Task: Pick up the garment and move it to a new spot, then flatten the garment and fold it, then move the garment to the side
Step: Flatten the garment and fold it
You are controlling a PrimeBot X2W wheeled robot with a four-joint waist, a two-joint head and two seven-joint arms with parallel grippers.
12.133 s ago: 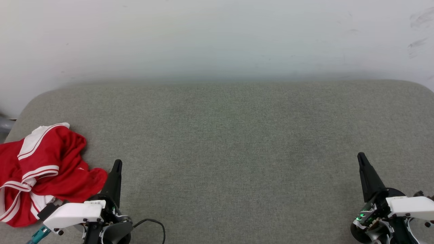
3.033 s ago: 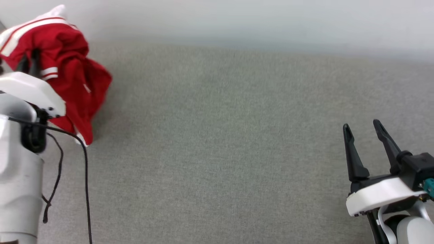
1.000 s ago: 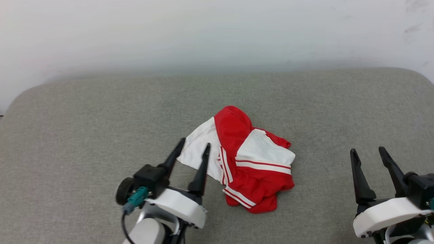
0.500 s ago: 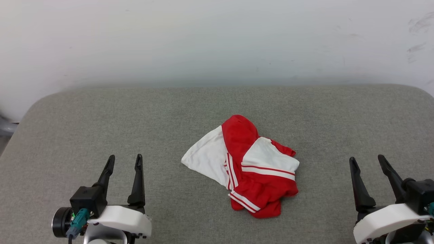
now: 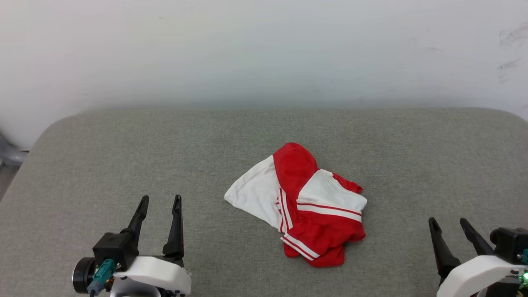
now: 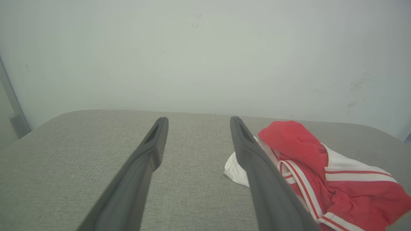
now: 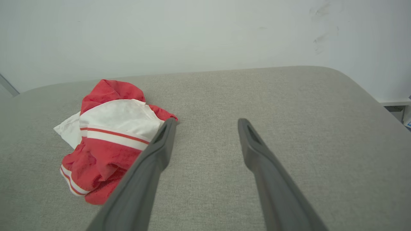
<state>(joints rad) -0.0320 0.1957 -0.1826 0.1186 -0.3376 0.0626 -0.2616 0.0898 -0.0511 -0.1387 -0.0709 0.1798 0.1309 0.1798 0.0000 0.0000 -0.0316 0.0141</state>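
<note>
Pale, off-white wall [image 5: 264,49] closes off the far side of the scene, plain except for a few dark scuff marks [image 5: 509,37] toward its upper right. Against it sits a broad grey fabric-covered surface [image 5: 136,140], padded-looking, with rounded corners at the far left and far right. Beyond the left corner a grey upright piece [image 5: 8,150] shows at the picture's edge, possibly a pipe or a frame leg; it is too cut off to tell. The garment [image 5: 313,231] lies on the surface as a crumpled red-and-white heap, a little right of the middle and nearer the front than the wall, with one white part spread out flat toward the left and striped trim bunched at its near side. Bare fabric runs wide on both sides of the heap and behind it up to the wall. The left gripper [image 5: 161,198] hovers low at the front left, its two dark fingers spread apart and holding nothing, well apart from the garment. The right gripper [image 5: 448,220] sits at the front right corner, fingers likewise spread and empty, also clear of the cloth, with the rounded right edge of the surface far beyond it.
</note>
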